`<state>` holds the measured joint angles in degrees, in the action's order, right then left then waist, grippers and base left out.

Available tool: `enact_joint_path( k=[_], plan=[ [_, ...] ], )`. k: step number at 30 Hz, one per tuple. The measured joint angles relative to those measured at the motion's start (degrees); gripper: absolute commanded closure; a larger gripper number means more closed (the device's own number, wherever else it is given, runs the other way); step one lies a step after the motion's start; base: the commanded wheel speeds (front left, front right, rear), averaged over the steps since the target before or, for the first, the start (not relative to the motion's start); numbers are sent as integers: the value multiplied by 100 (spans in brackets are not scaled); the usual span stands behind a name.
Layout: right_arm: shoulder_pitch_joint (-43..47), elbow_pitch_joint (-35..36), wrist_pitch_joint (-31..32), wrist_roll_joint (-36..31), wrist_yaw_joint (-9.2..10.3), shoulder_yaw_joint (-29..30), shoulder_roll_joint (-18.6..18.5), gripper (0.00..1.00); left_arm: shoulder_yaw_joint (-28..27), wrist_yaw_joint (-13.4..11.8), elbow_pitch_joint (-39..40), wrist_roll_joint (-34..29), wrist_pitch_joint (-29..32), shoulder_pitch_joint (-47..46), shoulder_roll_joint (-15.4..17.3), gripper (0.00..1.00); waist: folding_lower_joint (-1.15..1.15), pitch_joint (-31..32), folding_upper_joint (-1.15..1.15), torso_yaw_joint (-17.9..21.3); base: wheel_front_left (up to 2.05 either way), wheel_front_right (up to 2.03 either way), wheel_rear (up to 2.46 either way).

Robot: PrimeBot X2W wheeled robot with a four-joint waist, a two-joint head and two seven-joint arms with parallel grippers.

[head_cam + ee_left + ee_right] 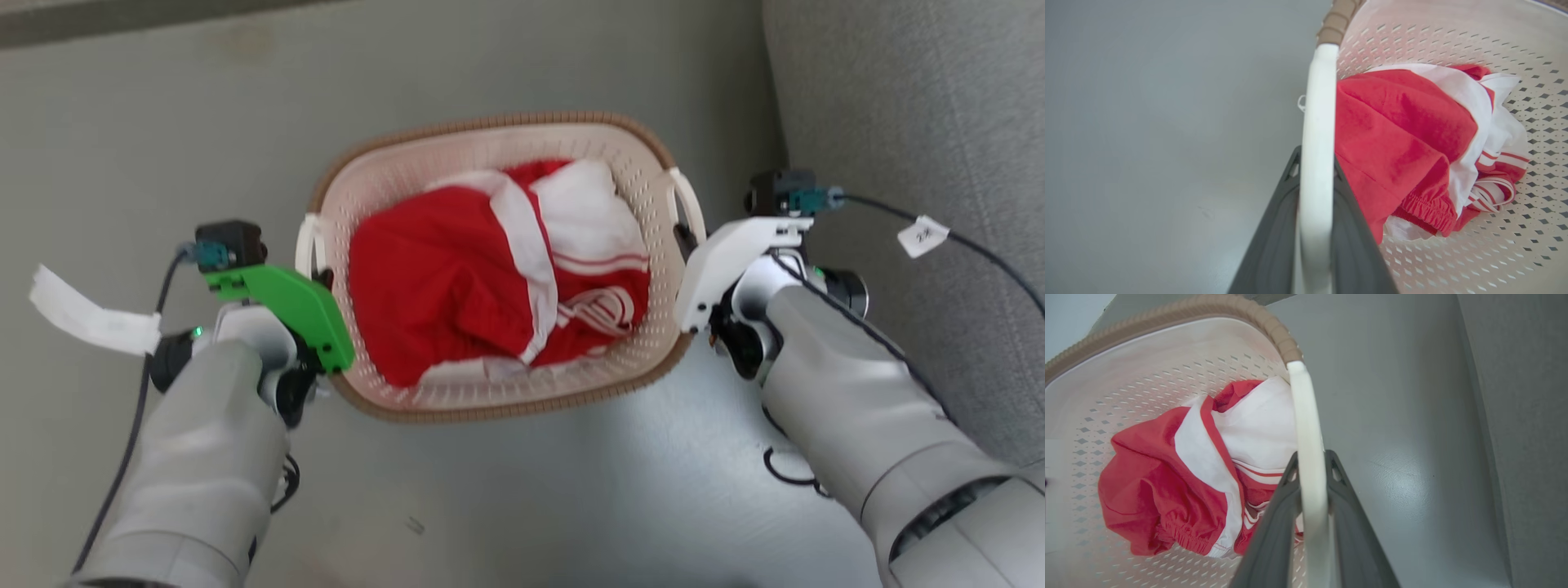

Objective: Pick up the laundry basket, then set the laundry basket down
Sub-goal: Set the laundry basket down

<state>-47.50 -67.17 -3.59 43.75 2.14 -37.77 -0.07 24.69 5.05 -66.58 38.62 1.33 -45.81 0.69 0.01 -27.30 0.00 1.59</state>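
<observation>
Nearest the head camera: two pale arms, left forearm (204, 457) and right forearm (865, 408), reaching to either end of the laundry basket (490, 131).

Left to right:
- Loose paper tag (90, 318) by the left wrist.
- Left gripper (1315, 163) closed on the left handle (1318, 102), white bar pinched between both fingers.
- Red-and-white clothes (441, 278) heaped inside, below the rim.
- Right handle (1306, 416), with right gripper (1312, 461) clamped on it the same way.

Sits on or just over the grey floor (163, 122), straight ahead. Cannot tell whether the bottom is off the ground.

Reads as grasp done on both sides, with lift and set-down left to do.

Beside the right arm: grey sofa edge (922, 106), near that handle, plus a tagged cable (992, 255) trailing across it.

Probably calls for a level two-arm lift, keeping the right elbow and cable off the sofa. Risk of tipping the clothes out if one side rises first.
</observation>
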Motion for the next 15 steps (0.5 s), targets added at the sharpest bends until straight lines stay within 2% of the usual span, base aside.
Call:
enact_joint_path(
  k=[15],
  plan=[
    [-994, 88, -392, -226, 100, -20, -172, 100, -32, -7, 177, -78, -403, -890, 36, 100, 0, -1197, 0, -40, 0, 0, 0]
  ],
)
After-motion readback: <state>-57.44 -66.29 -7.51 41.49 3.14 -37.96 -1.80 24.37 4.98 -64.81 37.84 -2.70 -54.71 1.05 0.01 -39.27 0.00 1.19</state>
